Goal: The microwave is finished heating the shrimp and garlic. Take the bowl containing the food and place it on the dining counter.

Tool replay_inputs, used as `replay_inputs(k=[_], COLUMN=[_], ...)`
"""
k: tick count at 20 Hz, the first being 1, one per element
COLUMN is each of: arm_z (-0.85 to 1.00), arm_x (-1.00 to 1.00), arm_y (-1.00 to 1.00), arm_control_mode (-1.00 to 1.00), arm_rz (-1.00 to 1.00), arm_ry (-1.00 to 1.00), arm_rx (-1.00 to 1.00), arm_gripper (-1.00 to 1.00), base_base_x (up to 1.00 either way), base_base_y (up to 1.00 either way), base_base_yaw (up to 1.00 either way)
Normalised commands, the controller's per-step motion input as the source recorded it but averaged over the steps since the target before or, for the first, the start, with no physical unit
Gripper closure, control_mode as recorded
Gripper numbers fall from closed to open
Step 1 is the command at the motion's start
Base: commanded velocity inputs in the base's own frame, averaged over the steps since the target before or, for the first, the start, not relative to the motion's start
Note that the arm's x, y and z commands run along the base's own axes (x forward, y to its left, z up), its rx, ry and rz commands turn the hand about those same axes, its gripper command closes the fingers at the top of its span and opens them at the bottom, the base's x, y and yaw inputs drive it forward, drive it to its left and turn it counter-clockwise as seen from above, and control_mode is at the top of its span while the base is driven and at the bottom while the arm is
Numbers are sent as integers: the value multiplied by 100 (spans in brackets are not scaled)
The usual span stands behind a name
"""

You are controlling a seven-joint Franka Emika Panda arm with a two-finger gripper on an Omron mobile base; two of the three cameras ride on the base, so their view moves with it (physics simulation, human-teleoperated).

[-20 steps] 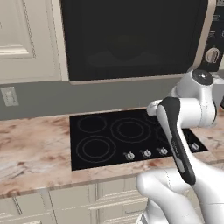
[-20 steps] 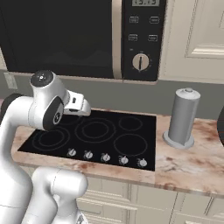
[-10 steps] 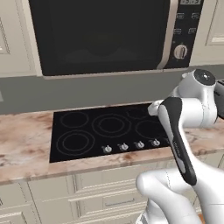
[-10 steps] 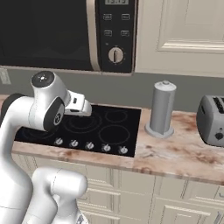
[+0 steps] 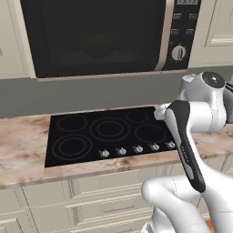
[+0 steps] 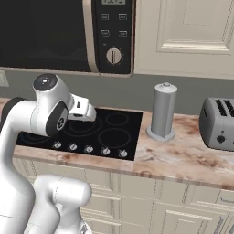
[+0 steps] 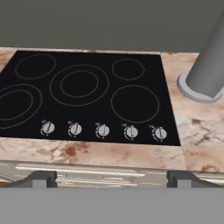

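Black and glossy, the microwave (image 5: 95, 36) sat built in above the cooktop (image 5: 109, 134), its dark glass door shut, with a round knob (image 6: 114, 55) on the control panel at its right side and cream cabinets beside it. We counted one microwave, one cooktop with five knobs along its front edge, one grey cylindrical canister (image 6: 163, 111) standing just beside the cooktop on the marble counter (image 6: 183, 153), and one toaster (image 6: 219, 122) further right. Our gripper (image 7: 112, 177) hung above the counter's front edge with its jaws spread wide, holding nothing.
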Motion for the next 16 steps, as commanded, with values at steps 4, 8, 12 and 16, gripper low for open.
replay_inputs(k=[4,8,12,16], arm_z=[0,0,10,34], arm_x=[0,0,-12,-11], arm_y=[0,0,0,0], arm_control_mode=[-100,-100,-100,-100], arm_rz=[0,0,0,0], arm_ry=[0,0,-7,-17], arm_rx=[0,0,0,1], arm_gripper=[-100,-100,-100,-100], base_base_x=[0,0,0,0], base_base_y=[0,0,0,0], base_base_yaw=[0,0,0,0])
